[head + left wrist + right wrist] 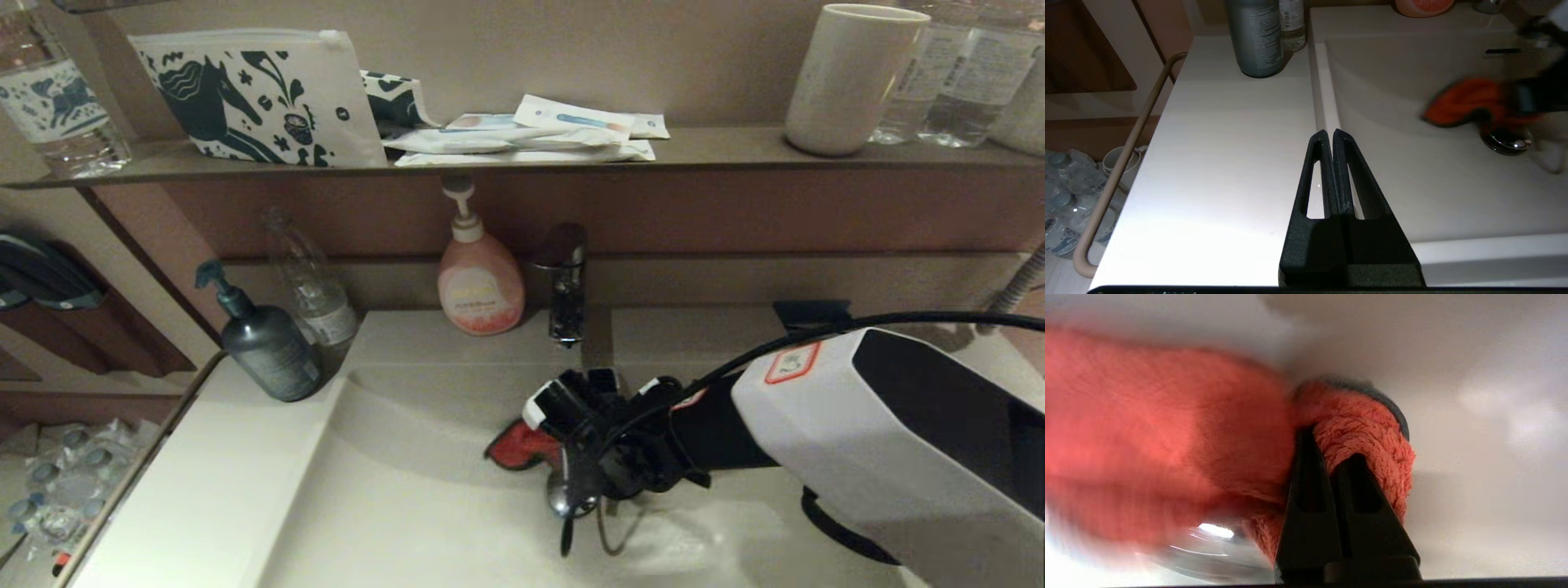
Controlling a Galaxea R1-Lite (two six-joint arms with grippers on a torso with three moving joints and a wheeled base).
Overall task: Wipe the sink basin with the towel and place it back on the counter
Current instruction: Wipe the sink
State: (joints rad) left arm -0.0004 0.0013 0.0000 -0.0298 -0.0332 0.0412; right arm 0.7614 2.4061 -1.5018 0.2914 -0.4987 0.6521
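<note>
The orange-red towel (517, 447) lies bunched on the floor of the off-white sink basin (408, 506), just left of the chrome drain plug (563, 496). My right gripper (1327, 445) is shut on the towel (1208, 449), pressing it down in the basin; in the head view this gripper (555, 425) sits low over the drain. The towel (1466, 102) and the drain plug (1506, 142) also show in the left wrist view. My left gripper (1329, 132) is shut and empty, hovering over the counter (1229, 143) at the basin's left rim; it is out of the head view.
A grey pump bottle (265, 343) and a clear bottle (314, 286) stand on the counter's back left. A pink soap bottle (478, 282) and the chrome tap (565, 286) stand behind the basin. The brown shelf (735, 151) above holds a horse-print pouch (257, 98) and a cup (853, 77).
</note>
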